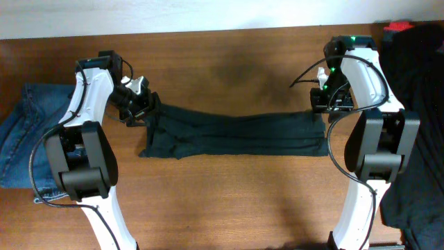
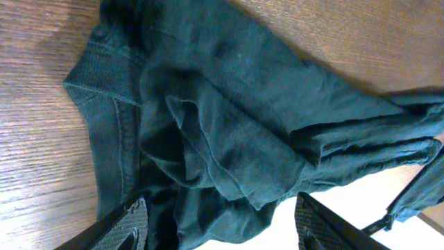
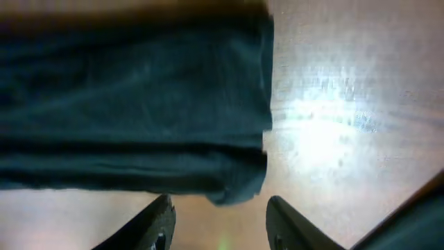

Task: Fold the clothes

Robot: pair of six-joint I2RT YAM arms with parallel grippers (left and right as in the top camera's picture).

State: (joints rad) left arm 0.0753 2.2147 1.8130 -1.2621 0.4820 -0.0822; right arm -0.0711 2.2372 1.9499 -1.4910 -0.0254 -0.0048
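The black T-shirt [image 1: 236, 132] lies folded into a long narrow band across the middle of the wooden table. My left gripper [image 1: 142, 104] is at its left end, by the collar. In the left wrist view its jaws [image 2: 218, 222] are wide apart, with bunched shirt fabric [image 2: 229, 118] lying between and beyond them. My right gripper [image 1: 325, 104] is at the shirt's right end. In the right wrist view its jaws [image 3: 218, 222] are open and empty, with the shirt's corner [image 3: 132, 104] just past the fingertips. The white logo is hidden.
Blue denim jeans [image 1: 21, 132] lie at the table's left edge behind my left arm. A pile of dark clothes [image 1: 420, 62] hangs at the right edge, with a red object [image 1: 399, 26] at the top right. Bare wood [image 1: 229, 201] lies in front of the shirt.
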